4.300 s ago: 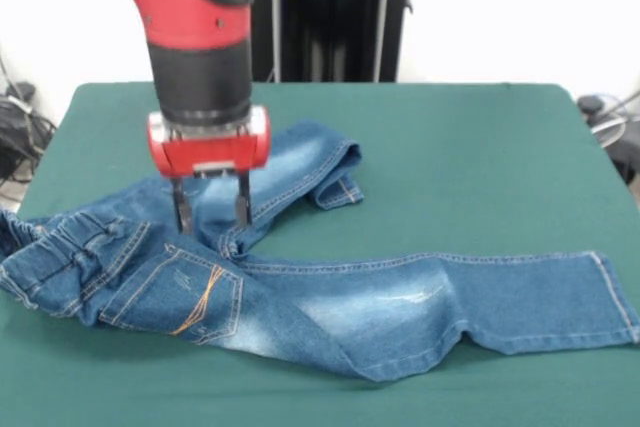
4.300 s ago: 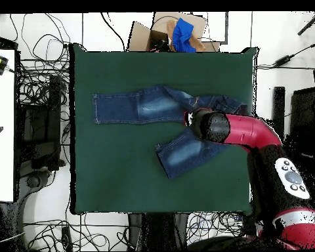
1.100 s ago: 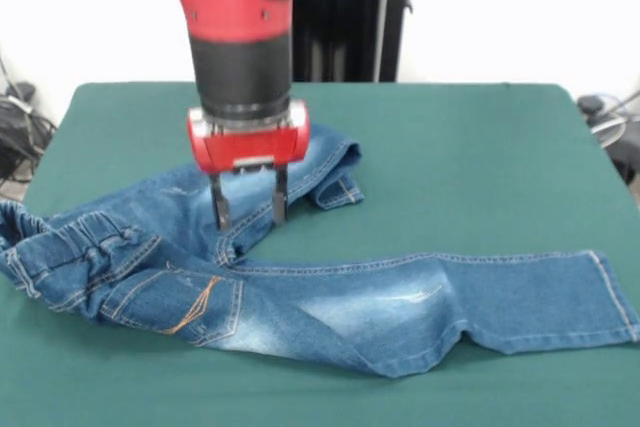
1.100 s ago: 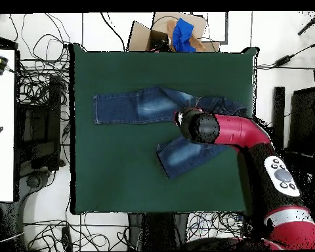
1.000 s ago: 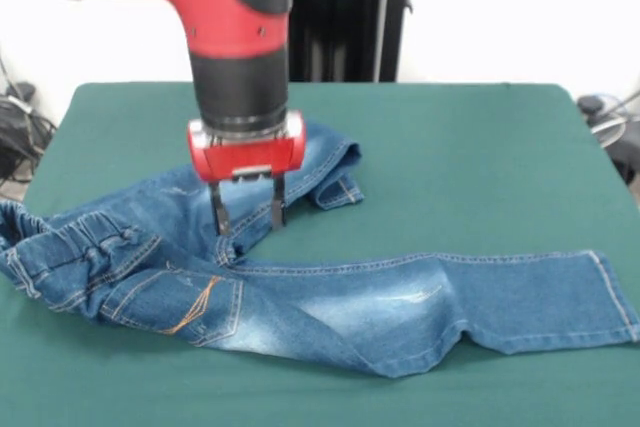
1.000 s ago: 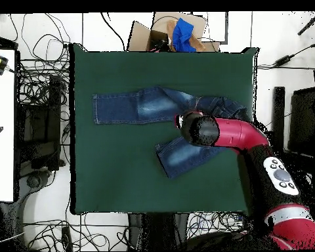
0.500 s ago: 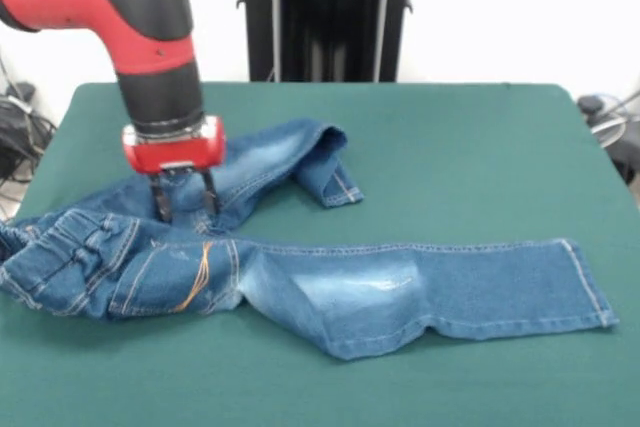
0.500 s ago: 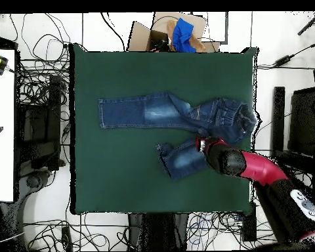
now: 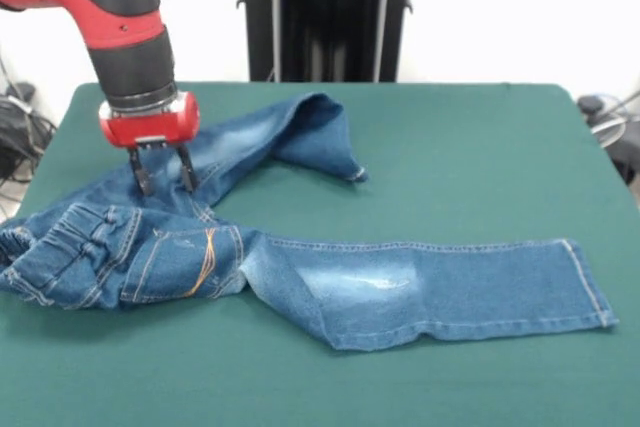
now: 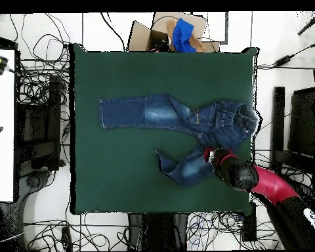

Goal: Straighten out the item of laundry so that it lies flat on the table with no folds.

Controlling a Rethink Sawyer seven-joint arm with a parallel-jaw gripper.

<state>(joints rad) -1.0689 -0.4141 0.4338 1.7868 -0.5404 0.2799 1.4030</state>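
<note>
the arm [image 10: 265, 186] is covering the gripper from above, and its upper part is running off the front view's top-left edge. the jeans [image 9: 300, 267] are folding over themselves, hiding one leg's underside and part of the bunched waistband.

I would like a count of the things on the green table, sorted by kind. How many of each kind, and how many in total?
Jeans: 1
Robot gripper: 1, over the jeans near the waistband
Total: 2 on or over the table
</note>
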